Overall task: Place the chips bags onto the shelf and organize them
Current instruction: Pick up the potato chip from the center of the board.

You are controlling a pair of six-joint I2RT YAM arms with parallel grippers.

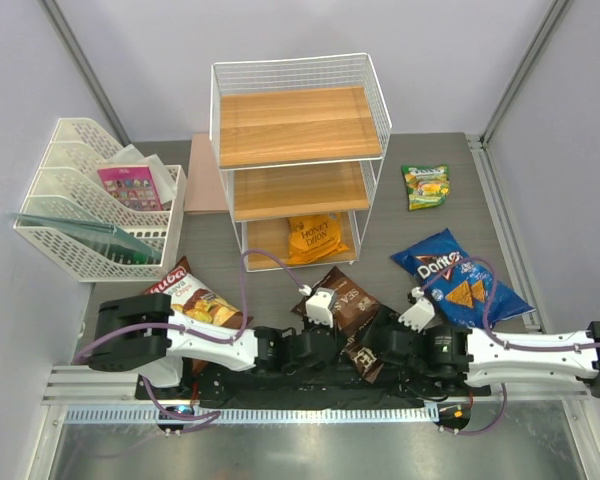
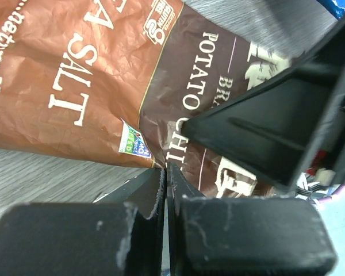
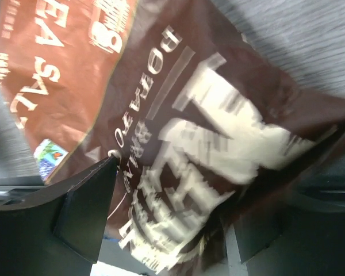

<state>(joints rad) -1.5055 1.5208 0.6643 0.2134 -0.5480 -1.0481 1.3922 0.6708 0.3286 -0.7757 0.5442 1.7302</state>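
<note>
The dark brown Sea Salt bag [image 1: 345,305] lies on the table in front of the shelf [image 1: 300,150]. My left gripper [image 1: 330,345] is shut, its tips [image 2: 165,168] at the bag's [image 2: 103,75] near edge, which is pinched between them. My right gripper [image 1: 378,350] stands open, with the bag's [image 3: 178,115] lower end between its fingers [image 3: 86,213]. The orange Honey Dijon bag [image 1: 315,238] rests on the shelf's bottom board. The blue Doritos bag [image 1: 460,280] lies to the right, the small green-yellow bag [image 1: 426,186] at far right. The brown-white bag [image 1: 195,295] lies to the left.
A white mesh file tray [image 1: 90,215] holding a pink packet [image 1: 132,187] stands at the left. A pink board [image 1: 205,175] lies behind the shelf's left side. The right gripper's black finger [image 2: 264,132] crosses the left wrist view.
</note>
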